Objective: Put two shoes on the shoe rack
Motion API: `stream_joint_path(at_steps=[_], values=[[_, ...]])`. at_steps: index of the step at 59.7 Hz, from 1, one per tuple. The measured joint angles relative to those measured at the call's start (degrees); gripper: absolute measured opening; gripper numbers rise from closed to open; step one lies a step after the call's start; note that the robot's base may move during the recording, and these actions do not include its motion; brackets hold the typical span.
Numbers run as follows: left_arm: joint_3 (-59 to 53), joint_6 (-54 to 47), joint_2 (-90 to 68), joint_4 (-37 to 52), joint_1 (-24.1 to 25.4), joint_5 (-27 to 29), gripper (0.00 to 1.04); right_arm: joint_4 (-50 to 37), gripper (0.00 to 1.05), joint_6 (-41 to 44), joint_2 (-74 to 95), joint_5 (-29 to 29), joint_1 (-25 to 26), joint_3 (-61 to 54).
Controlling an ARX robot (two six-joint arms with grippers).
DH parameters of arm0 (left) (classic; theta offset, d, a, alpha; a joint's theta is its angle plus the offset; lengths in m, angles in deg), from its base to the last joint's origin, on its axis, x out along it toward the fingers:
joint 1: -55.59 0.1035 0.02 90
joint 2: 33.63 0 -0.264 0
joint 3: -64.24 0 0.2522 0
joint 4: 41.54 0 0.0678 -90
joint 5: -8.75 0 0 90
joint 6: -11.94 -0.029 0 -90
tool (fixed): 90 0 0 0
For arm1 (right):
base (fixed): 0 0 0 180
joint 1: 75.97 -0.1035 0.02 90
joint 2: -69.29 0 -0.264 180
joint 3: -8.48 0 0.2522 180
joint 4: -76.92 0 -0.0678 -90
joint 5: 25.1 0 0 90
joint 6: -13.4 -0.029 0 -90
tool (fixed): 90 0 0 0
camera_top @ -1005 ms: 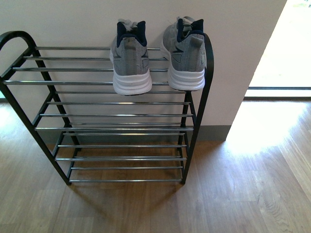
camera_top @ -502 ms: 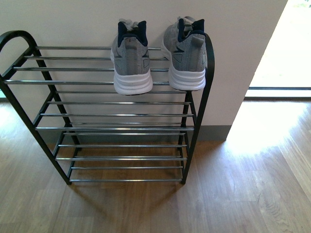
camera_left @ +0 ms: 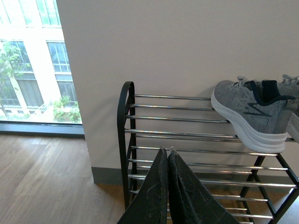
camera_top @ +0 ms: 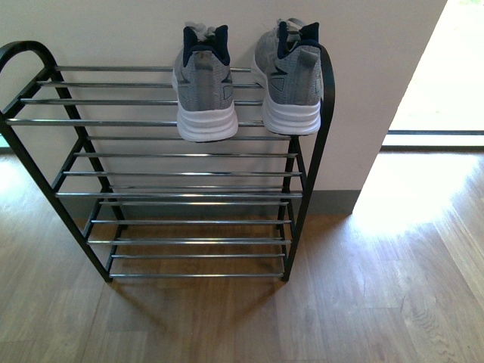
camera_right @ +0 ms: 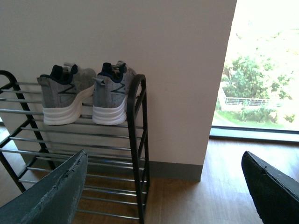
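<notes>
My left jaws are pressed together, empty. My right jaws are wide apart, empty. Left sneaker (camera_top: pixel 204 87) and right sneaker (camera_top: pixel 291 79) sit atop the shoe rack (camera_top: pixel 151 194), well ahead of both jaws.

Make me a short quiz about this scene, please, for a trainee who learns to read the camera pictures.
1. On which shelf of the shoe rack do the sneakers stand?
2. The left hand is: A) open, B) shut with nothing in it, C) shut on a sneaker.
3. True or false: the right hand is shut.

Key:
1. The top shelf, toward its right end in the front view, heels facing the camera.
2. B. Its fingers lie close together with nothing between them.
3. False. Its fingers stand wide apart.
</notes>
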Motion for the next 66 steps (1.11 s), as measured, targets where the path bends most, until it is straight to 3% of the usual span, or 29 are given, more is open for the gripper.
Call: stream_joint_path(at_steps=[14,46,52,66], values=[[0.00,-0.02,8.41,-8.15,0.00,0.00,0.01,0.00,0.96,0.00,0.00,0.00,0.00,0.00],[0.00,0.00,17.42,-17.09,0.02,0.00,0.01,0.00,0.96,0.00,0.00,0.00,0.00,0.00],[0.00,-0.02,24.46,-26.10,0.02,0.00,0.01,0.00,0.96,0.00,0.00,0.00,0.00,0.00],[0.00,-0.02,26.60,-27.32,0.09,0.02,0.01,0.00,0.96,0.00,0.00,0.02,0.00,0.00]])
